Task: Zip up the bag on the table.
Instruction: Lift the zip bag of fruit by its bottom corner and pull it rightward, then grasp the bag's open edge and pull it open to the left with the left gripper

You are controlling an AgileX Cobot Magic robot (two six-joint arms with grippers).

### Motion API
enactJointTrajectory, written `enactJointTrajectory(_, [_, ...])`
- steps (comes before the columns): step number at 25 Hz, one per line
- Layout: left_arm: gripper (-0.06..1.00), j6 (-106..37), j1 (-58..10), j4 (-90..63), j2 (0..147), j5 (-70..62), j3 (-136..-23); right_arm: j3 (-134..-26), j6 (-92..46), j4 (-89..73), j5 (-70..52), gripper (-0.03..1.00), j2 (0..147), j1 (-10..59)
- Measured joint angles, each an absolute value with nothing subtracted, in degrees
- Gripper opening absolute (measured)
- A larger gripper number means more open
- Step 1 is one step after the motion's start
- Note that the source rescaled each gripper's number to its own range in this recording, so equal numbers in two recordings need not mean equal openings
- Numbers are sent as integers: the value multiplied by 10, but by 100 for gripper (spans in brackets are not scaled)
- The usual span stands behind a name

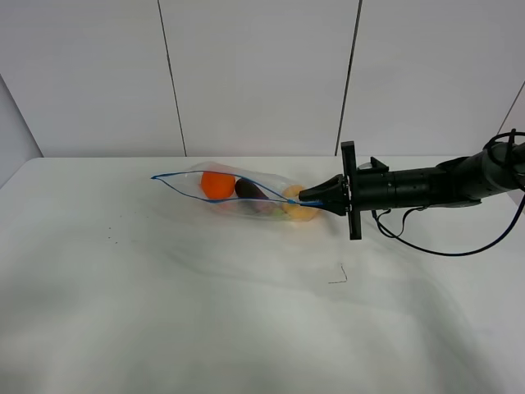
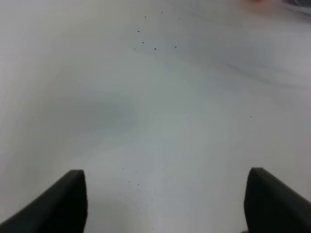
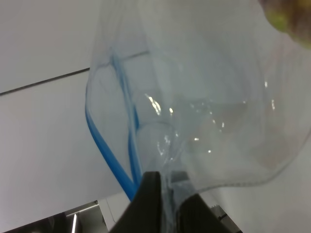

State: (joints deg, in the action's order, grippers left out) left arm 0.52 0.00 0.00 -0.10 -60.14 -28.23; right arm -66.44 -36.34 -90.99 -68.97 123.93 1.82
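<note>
Partly hidden, right jaws (closed) pinch bag (image 3: 209,111).

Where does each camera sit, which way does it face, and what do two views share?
Exterior high: mounted high, looks down on the table and the bag; right arm and right gripper show.
Left wrist: on the left arm, faces the table; open left gripper shows.
Right wrist: on the right arm, faces the bag; right gripper shut on it.
Shared: first and third show the bag.
</note>
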Motion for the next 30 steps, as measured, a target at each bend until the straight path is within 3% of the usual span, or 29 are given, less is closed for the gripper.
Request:
enactJointTrajectory(8, [100, 5, 0, 6, 6, -596, -292, -664, -366, -909, -690, 0, 1239, 18])
enactJointTrajectory(14, [100, -32, 0, 6, 137, -518, -378, -664, -368, -909, -690, 0, 1239, 18])
enactJointTrajectory(17, [100, -147, 0, 13, 206, -449, -403, -664, -368, -909, -690, 0, 1239, 18])
enactJointTrajectory(25, [100, -625, 0, 20, 344, -161, -406, -664, -369, -906, -690, 0, 1239, 18])
enactJointTrajectory(30, [100, -738, 0, 9, 429, 68, -406, -664, -369, -905, -690, 0, 1239, 18])
